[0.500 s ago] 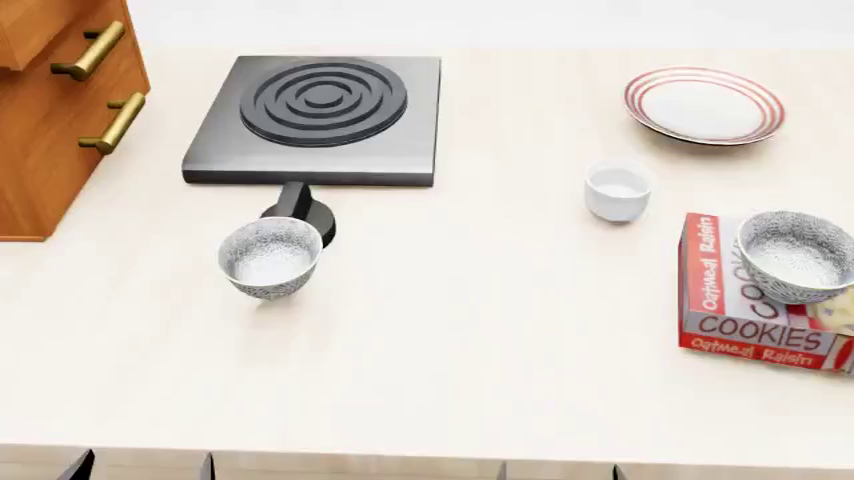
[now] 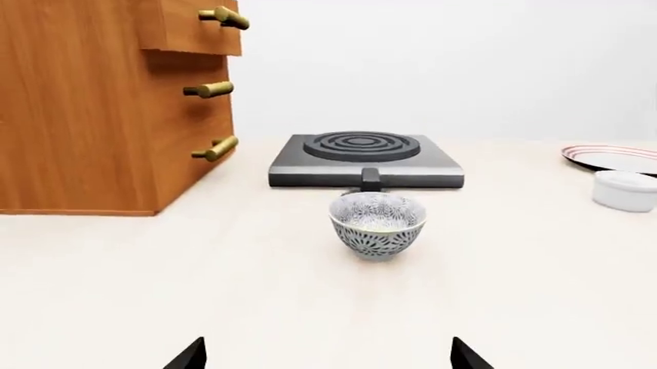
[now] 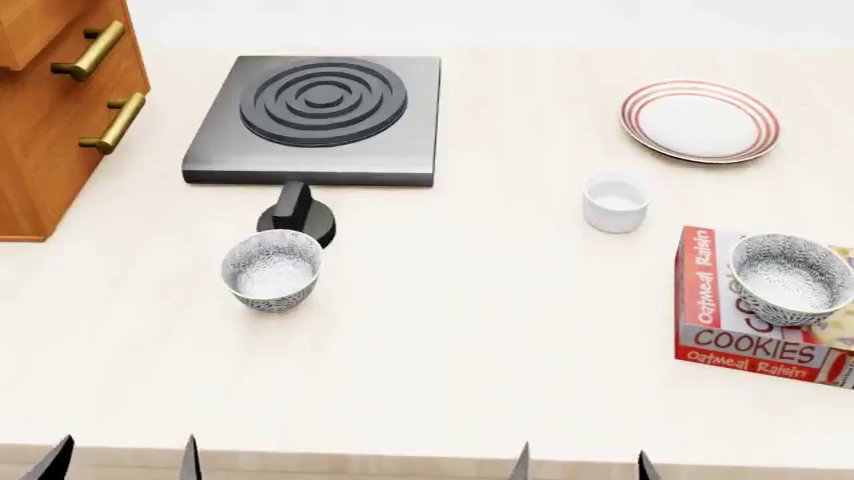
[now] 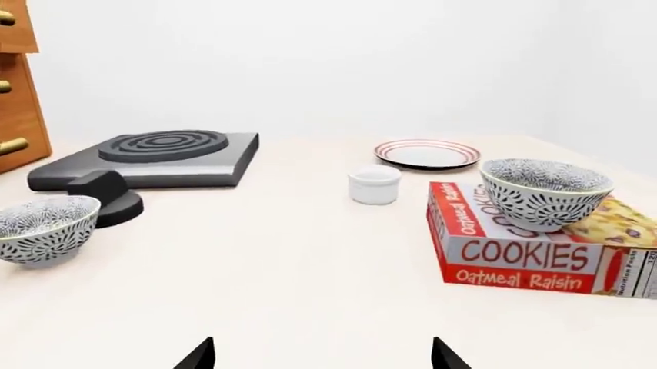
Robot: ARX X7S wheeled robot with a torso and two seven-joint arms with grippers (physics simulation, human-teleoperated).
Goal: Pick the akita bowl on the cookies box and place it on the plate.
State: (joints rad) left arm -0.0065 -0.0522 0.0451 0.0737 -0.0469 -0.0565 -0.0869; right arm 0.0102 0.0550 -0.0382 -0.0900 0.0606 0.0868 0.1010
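The akita bowl [image 3: 790, 277] [image 4: 545, 192], speckled black and white, sits upright on the red-and-white cookies box [image 3: 747, 340] [image 4: 513, 257] at the table's right edge. The plate [image 3: 699, 121] [image 4: 427, 153], white with red rings, lies behind it at the back right. My right gripper [image 3: 582, 466] [image 4: 322, 355] is open at the near table edge, well short and left of the box, nothing between its fingers. My left gripper [image 3: 123, 462] [image 2: 328, 357] is open at the near left edge, also empty.
A second speckled bowl [image 3: 271, 269] [image 2: 378, 223] stands left of centre, in front of a black knob [image 3: 298, 213] and a grey hotplate [image 3: 318, 118]. A small white cup [image 3: 615, 202] sits between box and plate. A wooden drawer cabinet [image 3: 60, 110] fills the far left.
The head view has not shifted, but more of both grippers' fingertips shows at the bottom edge. The bowls, cup, plate and cookies box sit slightly lower in the view.
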